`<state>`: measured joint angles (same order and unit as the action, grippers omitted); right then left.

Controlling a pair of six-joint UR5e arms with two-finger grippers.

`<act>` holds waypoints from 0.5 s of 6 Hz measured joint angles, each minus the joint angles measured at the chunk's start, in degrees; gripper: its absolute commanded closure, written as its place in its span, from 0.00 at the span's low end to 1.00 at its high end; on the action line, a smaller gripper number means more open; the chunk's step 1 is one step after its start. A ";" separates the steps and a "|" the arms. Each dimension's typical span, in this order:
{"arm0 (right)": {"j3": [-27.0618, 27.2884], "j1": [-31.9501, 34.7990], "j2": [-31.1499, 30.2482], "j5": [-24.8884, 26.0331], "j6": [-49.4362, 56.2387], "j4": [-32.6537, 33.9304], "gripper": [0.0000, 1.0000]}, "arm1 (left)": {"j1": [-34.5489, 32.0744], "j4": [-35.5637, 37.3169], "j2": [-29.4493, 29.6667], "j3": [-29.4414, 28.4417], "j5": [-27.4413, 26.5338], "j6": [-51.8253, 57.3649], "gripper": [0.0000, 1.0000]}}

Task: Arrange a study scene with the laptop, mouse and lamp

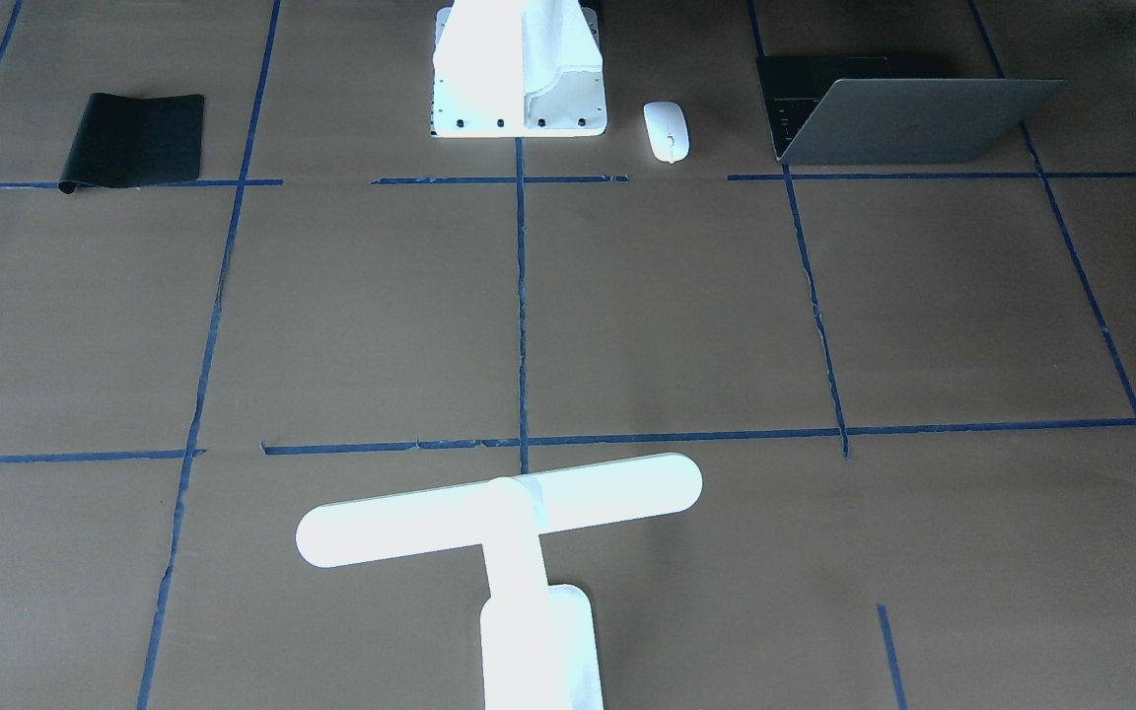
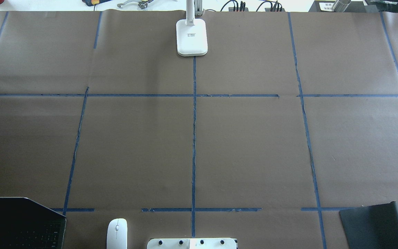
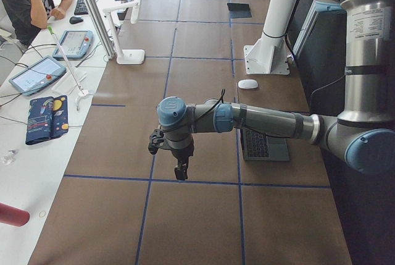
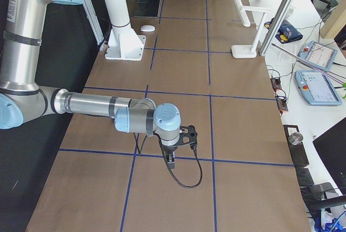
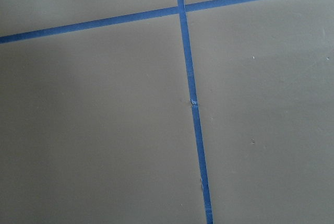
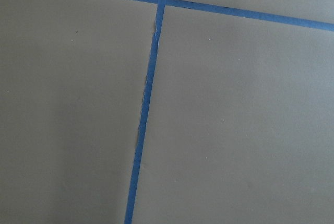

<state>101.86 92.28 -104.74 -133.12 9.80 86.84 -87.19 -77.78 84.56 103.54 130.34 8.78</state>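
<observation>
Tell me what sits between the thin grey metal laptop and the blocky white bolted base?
A small white oval mouse, touching neither; the front-facing view shows it.

Far-ctr lamp (image 2: 192, 36); nr-side laptop (image 2: 16, 221), mouse (image 2: 117, 233)

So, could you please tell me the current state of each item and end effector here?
Laptop: open, screen dark.
Mouse: on the table, untouched.
Lamp: upright; lit or not unclear.
Black mat: flat, one edge curled.
Left end effector: above bare table; open or shut unclear.
Right end effector: above bare table; open or shut unclear.
</observation>
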 measured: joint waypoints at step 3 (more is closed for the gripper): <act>0.41 0.00 0.04 -0.06 -0.35 -2.09 0.00 | 0.21 -2.57 0.11 0.22 -0.20 0.43 0.00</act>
<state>102.27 92.29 -104.70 -133.18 9.46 84.75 -86.98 -80.36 84.66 103.75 130.14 9.21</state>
